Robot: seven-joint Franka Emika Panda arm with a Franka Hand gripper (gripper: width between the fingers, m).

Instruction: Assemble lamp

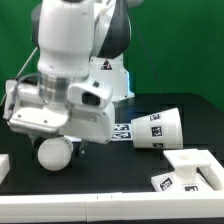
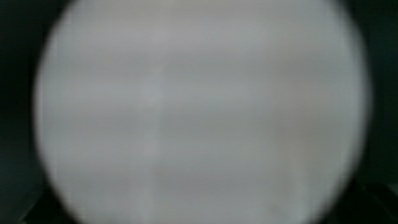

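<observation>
bulb (image 1: 52, 153) seems to be on the desk (image 1: 110, 165); whether it is in hand cannot be told, nor can gripper (image 1: 52, 142) closure. next, it must be lifted and seated in the base (image 1: 190, 168).

Glossy white rounded arm (image 1: 68, 40), dark grey joint (image 1: 120, 28), boxy white gripper (image 1: 57, 138), thin black cable (image 1: 17, 78).

Exterior view. Upper left of the frame: the robot arm (image 1: 65, 60). Lower left: the bulb (image 1: 52, 153), directly beneath the arm's end. Right of centre: the shade (image 1: 158, 130) on its side on the tabletop (image 1: 110, 172), with the marker board (image 1: 121, 132) just to its left. Lower right corner: the base (image 1: 190, 168), in front of the shade. Wrist view: one rounded surface (image 2: 196, 110) fills the frame, too blurred to identify.
</observation>
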